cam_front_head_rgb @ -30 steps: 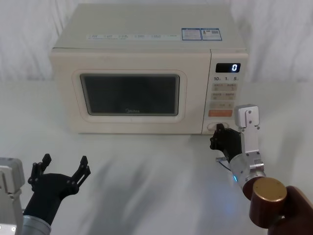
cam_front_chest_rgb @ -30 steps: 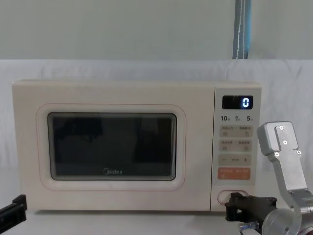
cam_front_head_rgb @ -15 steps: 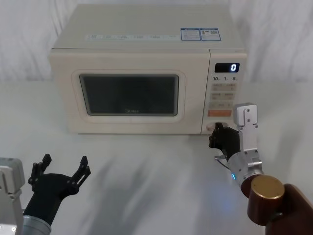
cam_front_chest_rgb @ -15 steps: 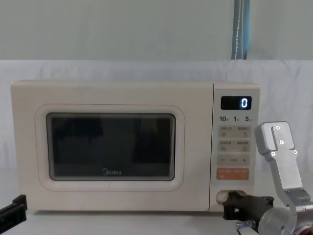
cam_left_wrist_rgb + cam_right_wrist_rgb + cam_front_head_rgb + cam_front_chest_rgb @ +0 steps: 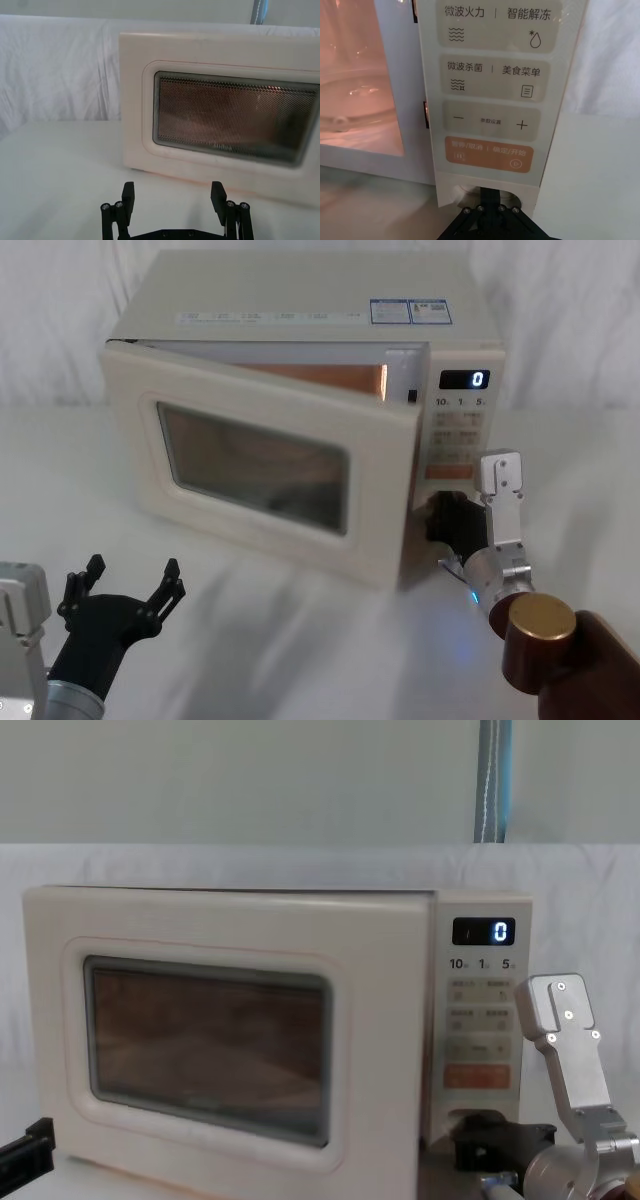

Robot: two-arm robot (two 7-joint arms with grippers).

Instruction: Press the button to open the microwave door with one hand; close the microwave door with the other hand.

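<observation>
The cream microwave (image 5: 300, 300) stands at the table's middle, its display (image 5: 465, 379) showing 0. The microwave door (image 5: 260, 465) hangs partly open, hinged on the left, with the orange-lit cavity (image 5: 355, 90) visible behind it. My right gripper (image 5: 445, 520) is shut, its tips at the bottom of the control strip against the button (image 5: 457, 192), which is mostly hidden behind them. In the chest view the same gripper (image 5: 490, 1145) sits just under the orange key (image 5: 477, 1075). My left gripper (image 5: 125, 585) is open and empty, low at the near left, facing the door's window (image 5: 235, 117).
White cloth covers the table (image 5: 300, 640) and the backdrop. The opened door's free edge (image 5: 395, 570) juts out over the table toward me, close beside the right gripper. A brown joint of my right arm (image 5: 540, 635) is at the near right.
The microwave door has popped open and swung out toward me, exposing the lit cavity. The right gripper stays at the button; the left gripper has not moved.
</observation>
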